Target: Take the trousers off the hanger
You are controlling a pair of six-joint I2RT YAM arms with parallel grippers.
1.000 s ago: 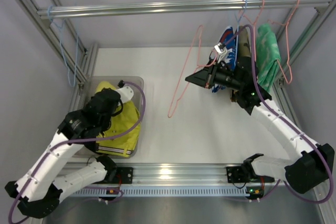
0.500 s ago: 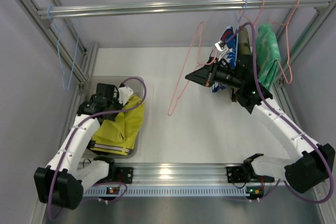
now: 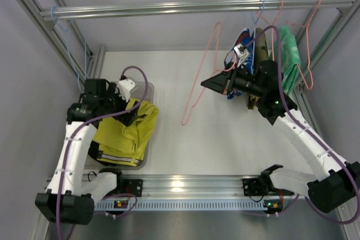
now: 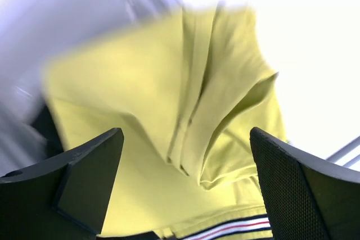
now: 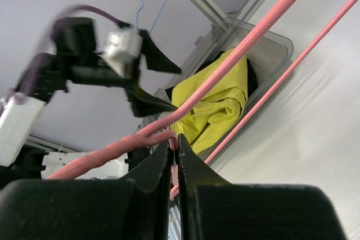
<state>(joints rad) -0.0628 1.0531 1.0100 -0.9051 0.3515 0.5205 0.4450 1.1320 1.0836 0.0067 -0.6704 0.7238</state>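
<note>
The yellow trousers [image 3: 122, 135] lie crumpled in a clear bin [image 3: 148, 88] at the left, their striped band toward the near edge. My left gripper [image 3: 128, 100] hovers just above them, open and empty. In the left wrist view the yellow trousers [image 4: 169, 111] fill the space below the left gripper [image 4: 185, 178], apart from its fingers [image 4: 84, 178]. A bit of black cloth [image 5: 251, 80] shows in the bin beside the yellow. My right gripper [image 3: 216, 84] is shut on the bare pink hanger [image 3: 198, 85], held in mid-air over the table; the wire is pinched in the right gripper [image 5: 175, 145].
A metal rail [image 3: 185, 8] crosses the back. A blue hanger [image 3: 70, 54] hangs at its left end. At its right end hang a blue patterned garment [image 3: 243, 42], an olive one [image 3: 262, 54] and a green one [image 3: 288, 60] on hangers, close behind my right arm.
My left gripper has opened, let go of the yellow trousers into the bin, and moved down and to the right. The right gripper has kept hold of the pink hanger, barely moving.
</note>
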